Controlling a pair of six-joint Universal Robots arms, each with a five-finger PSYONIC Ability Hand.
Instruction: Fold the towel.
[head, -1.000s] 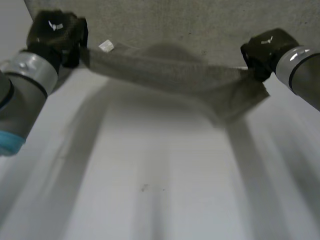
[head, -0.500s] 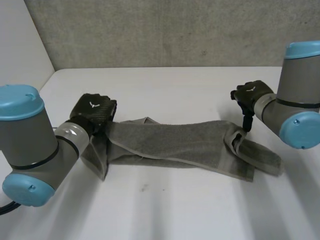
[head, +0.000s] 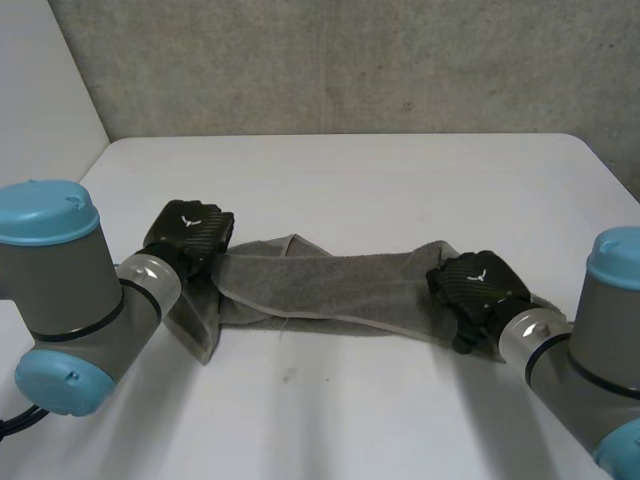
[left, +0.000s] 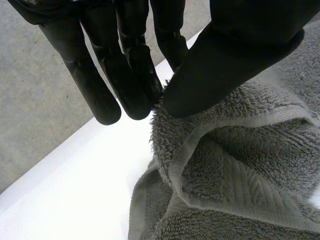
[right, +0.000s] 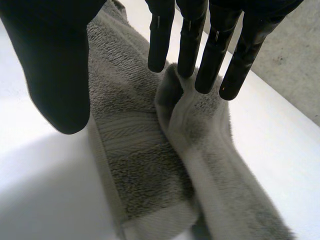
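Note:
A grey towel (head: 340, 290) lies bunched in a long strip across the white table (head: 350, 180). My left hand (head: 188, 232) is at its left end, where the cloth hangs in a crumpled fold. In the left wrist view the thumb (left: 235, 50) and fingers (left: 125, 75) pinch the towel's (left: 240, 165) edge between them. My right hand (head: 478, 290) rests over the towel's right end. In the right wrist view its fingers (right: 187, 45) are straight, their tips touching a raised fold of the towel (right: 145, 145), and the thumb (right: 55, 65) stands well apart.
A grey wall (head: 350, 60) rises behind the table's far edge. Bare white tabletop (head: 330, 410) lies in front of the towel and beyond it. The table's right edge (head: 610, 170) runs close to my right arm.
The towel has come down from the air onto the table. My right hand let go of its end, then moved down onto the towel's right end. The left hand kept its pinch.

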